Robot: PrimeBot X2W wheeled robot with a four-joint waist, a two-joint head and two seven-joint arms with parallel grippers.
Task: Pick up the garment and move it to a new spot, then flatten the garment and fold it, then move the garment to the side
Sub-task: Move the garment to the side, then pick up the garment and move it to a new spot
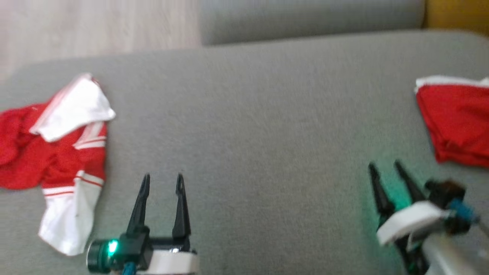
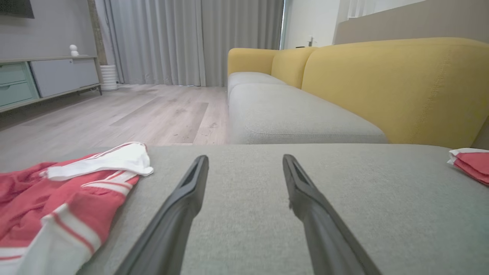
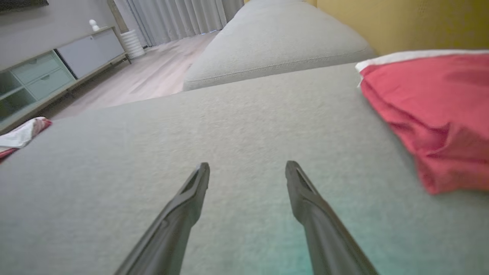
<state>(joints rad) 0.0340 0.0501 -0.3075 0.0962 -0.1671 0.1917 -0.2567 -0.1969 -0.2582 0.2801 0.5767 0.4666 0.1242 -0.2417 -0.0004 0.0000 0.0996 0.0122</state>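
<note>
A folded red garment (image 1: 458, 122) with a white edge lies flat at the right end of the grey cushion (image 1: 248, 114). My right gripper (image 1: 384, 164) stands open just left of it, apart from the cloth, nothing between its fingers. In the right wrist view the folded garment (image 3: 431, 107) lies to the right of the open right gripper (image 3: 247, 166). A crumpled red and white garment (image 1: 53, 152) lies at the cushion's left end. My left gripper (image 1: 162, 177) is open and empty to its right. The left wrist view shows the left gripper (image 2: 244, 158), the crumpled garment (image 2: 57, 198) and the folded one (image 2: 471, 162).
The grey cushion continues into a second seat (image 2: 290, 118) with a yellow backrest (image 2: 382, 84) along the right. Pale wood floor (image 2: 114, 114) lies beyond the cushion's far edge, with a low cabinet (image 2: 46, 76) and grey curtains behind.
</note>
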